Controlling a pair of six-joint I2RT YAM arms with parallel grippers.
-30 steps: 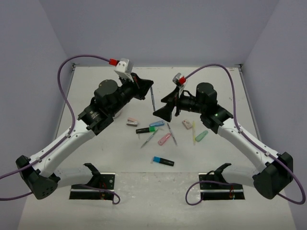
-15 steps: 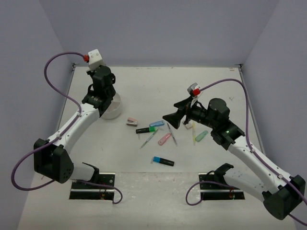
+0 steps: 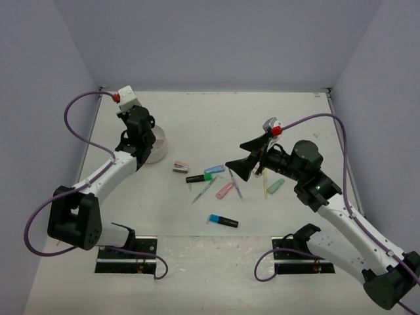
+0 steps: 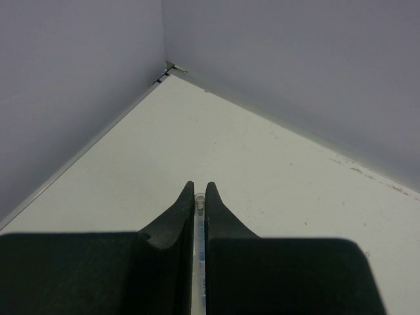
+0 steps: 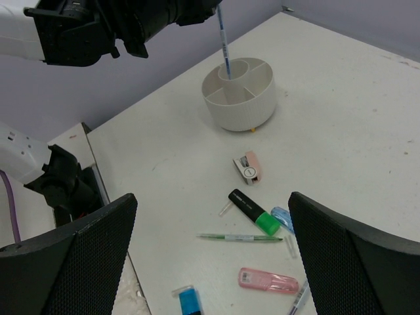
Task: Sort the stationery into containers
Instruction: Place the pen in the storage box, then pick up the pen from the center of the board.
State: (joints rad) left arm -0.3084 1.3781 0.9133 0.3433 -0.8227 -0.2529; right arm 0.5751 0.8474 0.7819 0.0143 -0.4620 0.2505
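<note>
**Top external view.** The left gripper [image 3: 143,134] hangs directly over the white cup [image 3: 159,149], which stands at the left of the worktop [image 3: 197,118]. The arm covers part of the cup's rim, and what it carries cannot be read from here. The right gripper [image 3: 234,155] stands with its jaws wide apart and empty, over the right half of the loose stationery. The yellow pen [image 3: 265,182] and mint marker [image 3: 275,186] lie just beside it. The scatter is well apart from the cup and nearer the right arm.

**Left wrist view.** The fingers are pressed together on a thin pen [image 4: 199,262]. It runs along the slit between them, with 1 end just showing at the tips. The cup is out of frame.

**Right wrist view.** The thin pen stands nearly upright, tilted slightly, with its long axis pointing down into the cup. Its lower end is inside the rim, at the round centre compartment as far as can be judged. Whether it touches the bottom cannot be told.

- **Judgement, release:** the coming move is a release, and it depends on that end staying inside the rim, so a straight drop should suffice.
- **Judgement, next pick:** the black highlighter with the green end [image 5: 252,211] lies between the right gripper's open jaws in this view. Its long axis is diagonal, so the right arm is the nearer candidate.
</note>
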